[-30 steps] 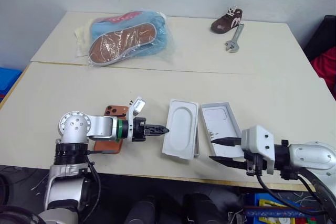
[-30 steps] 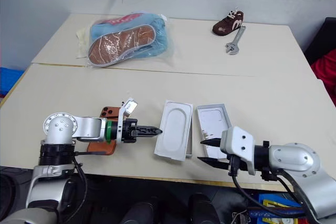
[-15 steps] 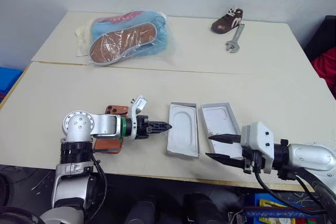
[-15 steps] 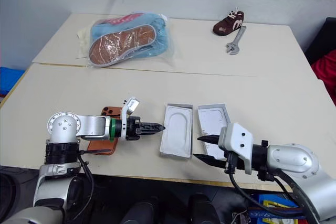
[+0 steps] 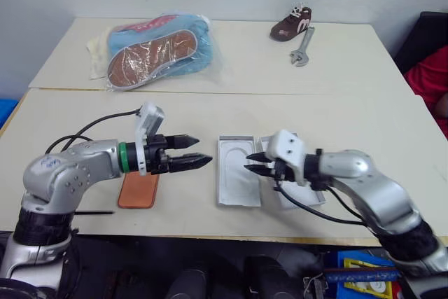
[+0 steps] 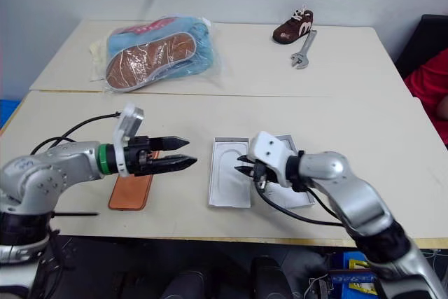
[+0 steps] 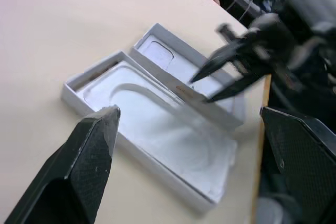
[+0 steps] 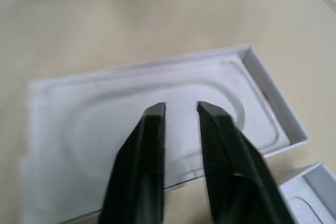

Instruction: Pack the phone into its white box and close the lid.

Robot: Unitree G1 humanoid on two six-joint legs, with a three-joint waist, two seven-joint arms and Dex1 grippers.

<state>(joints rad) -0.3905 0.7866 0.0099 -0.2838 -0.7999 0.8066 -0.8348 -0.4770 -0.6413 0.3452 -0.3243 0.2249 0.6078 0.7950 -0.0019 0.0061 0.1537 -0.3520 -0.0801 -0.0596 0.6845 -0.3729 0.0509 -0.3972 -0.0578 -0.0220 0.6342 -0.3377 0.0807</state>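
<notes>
The orange phone [image 5: 138,188] lies flat on the table under my left forearm. To its right sits the white box [image 5: 238,204], with a flat white insert [image 5: 234,180] with an oval recess lying in it. The lid [image 7: 168,61] rests inside-up against the box's right side, partly hidden by my right arm. My left gripper [image 5: 203,150] hovers open between phone and box, pointing at the box. My right gripper [image 5: 250,166] is slightly open and closing, well above the insert's right half, nothing between its fingers [image 8: 152,129].
A blue plastic bag with shoe soles [image 5: 157,50] lies at the back left. A small brown shoe [image 5: 290,24] and a wrench [image 5: 301,50] lie at the back right. A thin black cable [image 5: 91,211] runs near the front edge.
My left gripper has opened wide and drawn back from the box, which went from tilted to flat. My right gripper has swung in over the box and is closing. The camera view has shifted.
</notes>
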